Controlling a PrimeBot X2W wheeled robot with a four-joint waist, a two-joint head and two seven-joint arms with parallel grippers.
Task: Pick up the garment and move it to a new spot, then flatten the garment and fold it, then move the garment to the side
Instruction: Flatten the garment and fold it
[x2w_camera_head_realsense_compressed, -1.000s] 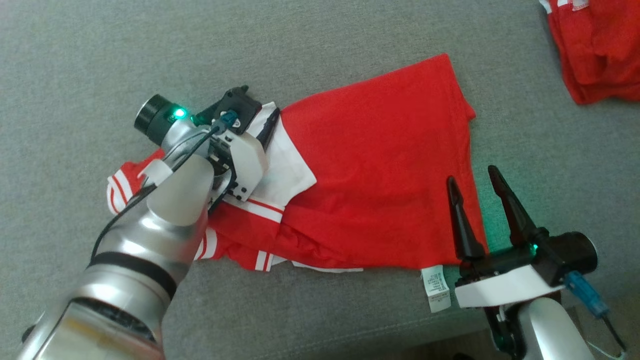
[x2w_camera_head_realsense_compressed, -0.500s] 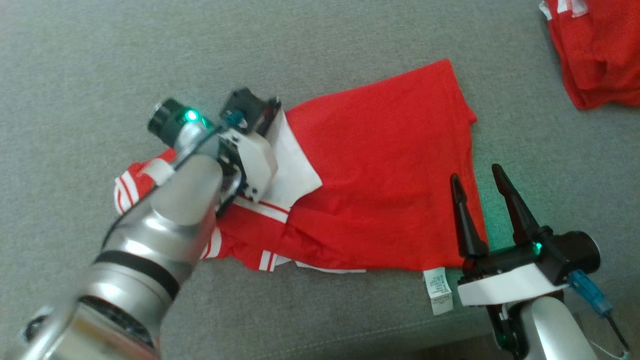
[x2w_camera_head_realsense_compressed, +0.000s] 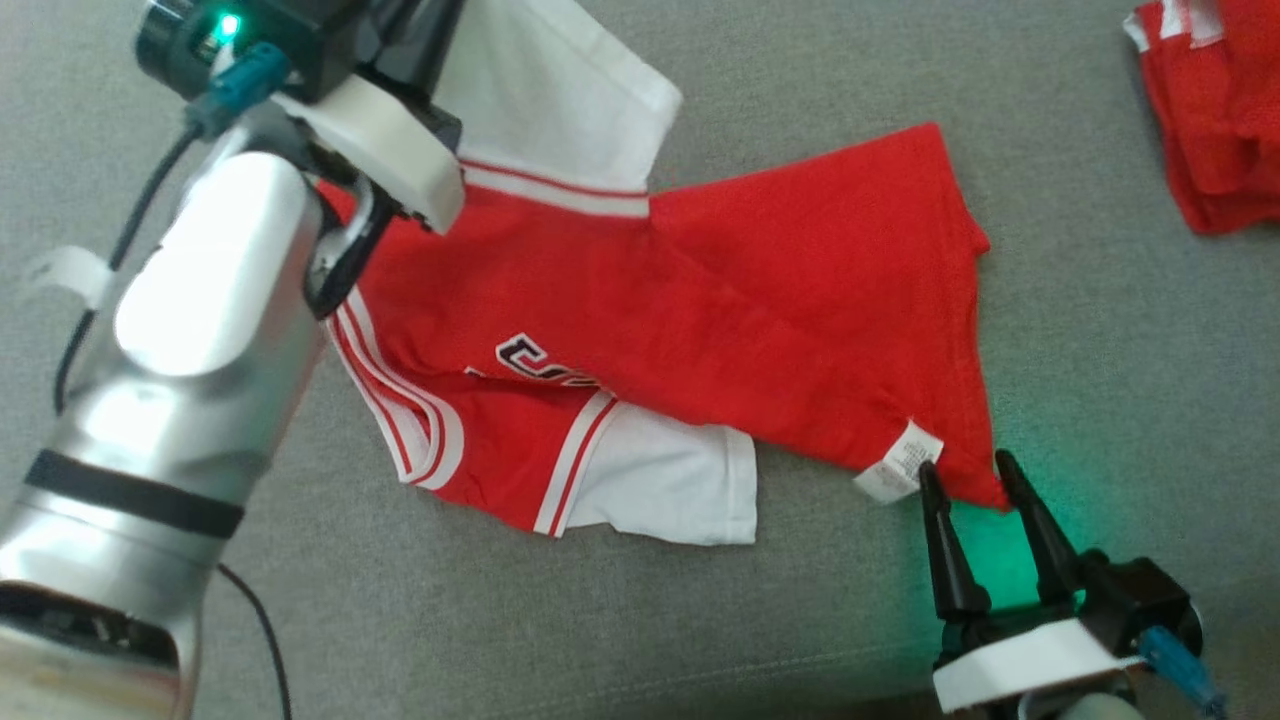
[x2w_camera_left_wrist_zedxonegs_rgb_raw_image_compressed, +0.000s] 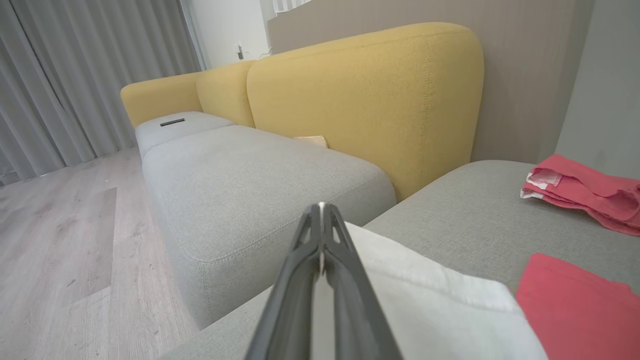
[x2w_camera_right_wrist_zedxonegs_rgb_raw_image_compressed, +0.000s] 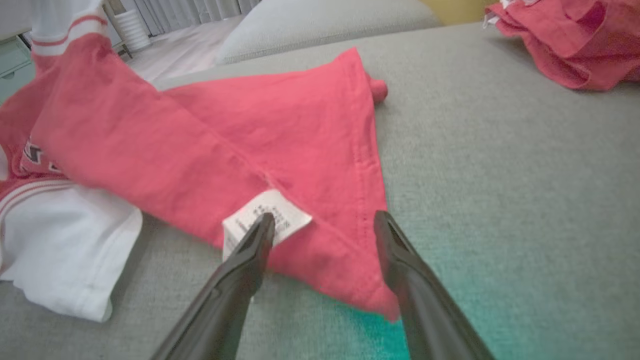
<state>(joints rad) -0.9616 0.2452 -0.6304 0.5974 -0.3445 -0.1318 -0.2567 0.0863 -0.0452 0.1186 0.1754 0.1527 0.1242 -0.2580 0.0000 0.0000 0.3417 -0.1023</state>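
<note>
The garment (x2w_camera_head_realsense_compressed: 720, 300) is a red shirt with white sleeves, striped trim and dark lettering, spread on the grey sofa seat (x2w_camera_head_realsense_compressed: 1100, 350). My left gripper (x2w_camera_left_wrist_zedxonegs_rgb_raw_image_compressed: 321, 210) is shut on one white sleeve (x2w_camera_head_realsense_compressed: 560, 90) and holds it raised above the seat at the upper left. In the left wrist view that sleeve (x2w_camera_left_wrist_zedxonegs_rgb_raw_image_compressed: 440, 310) hangs beside the pinched fingers. My right gripper (x2w_camera_head_realsense_compressed: 965, 467) stands open at the shirt's near right hem corner, its fingers straddling the red corner (x2w_camera_right_wrist_zedxonegs_rgb_raw_image_compressed: 345, 270). Its left fingertip is over the white care label (x2w_camera_right_wrist_zedxonegs_rgb_raw_image_compressed: 265, 212).
More red clothing (x2w_camera_head_realsense_compressed: 1220, 120) is piled at the far right of the seat. A yellow backrest (x2w_camera_left_wrist_zedxonegs_rgb_raw_image_compressed: 375, 100) rises behind the cushions. Beyond the seat's left end lies a wooden floor (x2w_camera_left_wrist_zedxonegs_rgb_raw_image_compressed: 50, 225). The seat's front edge (x2w_camera_head_realsense_compressed: 700, 670) runs along the bottom.
My left gripper has shut on the white sleeve and lifted it up and away, opening the shirt so its lettering and other sleeve show. The right gripper, still open, now straddles the hem corner.
</note>
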